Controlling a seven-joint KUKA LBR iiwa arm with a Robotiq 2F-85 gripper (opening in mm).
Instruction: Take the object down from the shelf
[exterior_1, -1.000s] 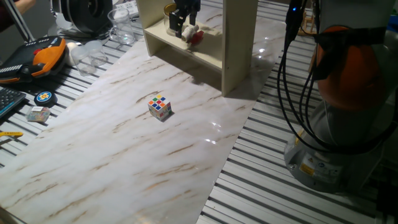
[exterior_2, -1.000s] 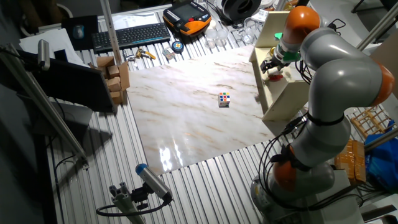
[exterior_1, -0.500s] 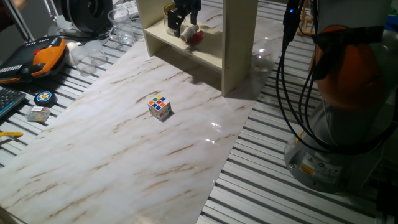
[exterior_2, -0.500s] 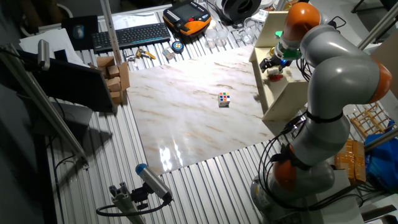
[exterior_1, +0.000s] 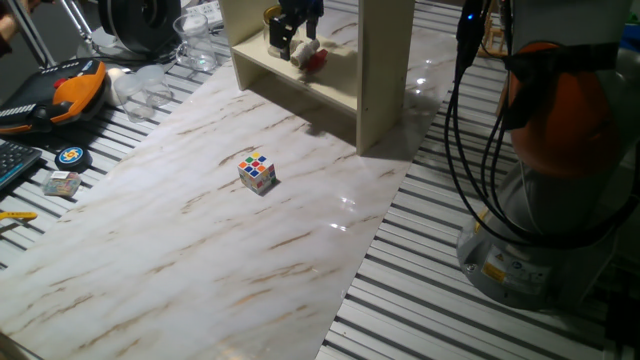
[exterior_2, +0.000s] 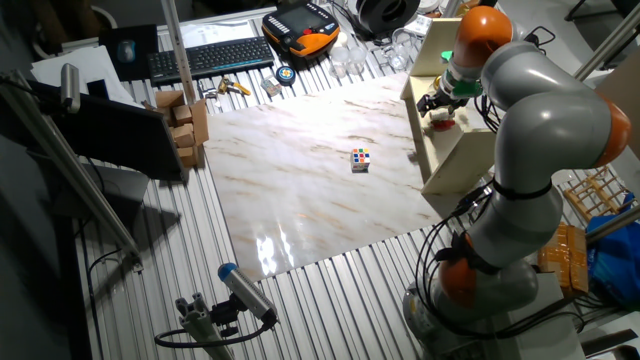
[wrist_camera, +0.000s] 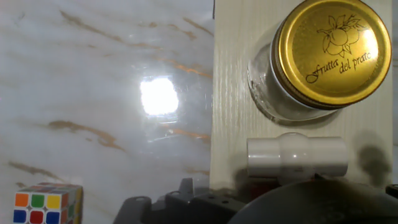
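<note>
At the top centre of one fixed view the claw (exterior_1: 290, 40) reaches into the cream shelf (exterior_1: 385, 75), hanging just over a small white and red object (exterior_1: 310, 56) that lies on the shelf's lower board; the fingers stand apart, but whether they touch it cannot be told. In the hand view that object shows as a white cylindrical piece (wrist_camera: 296, 157) low and right of centre, lying on its side on the pale board, with a glass jar (wrist_camera: 323, 59) with a gold lid upright just above it in the frame. The jar's contents cannot be seen. A colour cube (exterior_1: 256, 172) sits on the marbled worktop (exterior_1: 200, 260) near the frame's middle, well apart from the shelf. Beyond the marble, at the left edge, lie an orange and black device (exterior_1: 70, 85), a round blue disc (exterior_1: 70, 156) and clear plastic cups (exterior_1: 195, 45) on a ribbed metal surface.
</note>
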